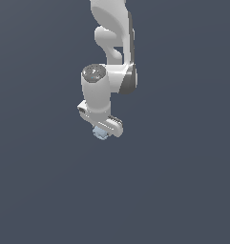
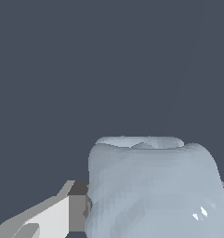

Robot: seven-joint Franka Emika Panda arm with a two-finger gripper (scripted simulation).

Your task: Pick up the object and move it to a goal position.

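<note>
A plain dark slate-grey background fills both views, with no edge or marking on it. In the exterior view the white arm (image 1: 111, 57) comes down from the top, and its gripper (image 1: 101, 128) points downward. The object (image 1: 100, 134), a small pale blue-grey lump, sits directly under the gripper body and is partly covered by it. In the wrist view the object (image 2: 153, 188) is very near and large, with an uneven faceted surface. The jaws stand close against its two sides, closed on it, and one white finger (image 2: 43, 218) touches its side.
</note>
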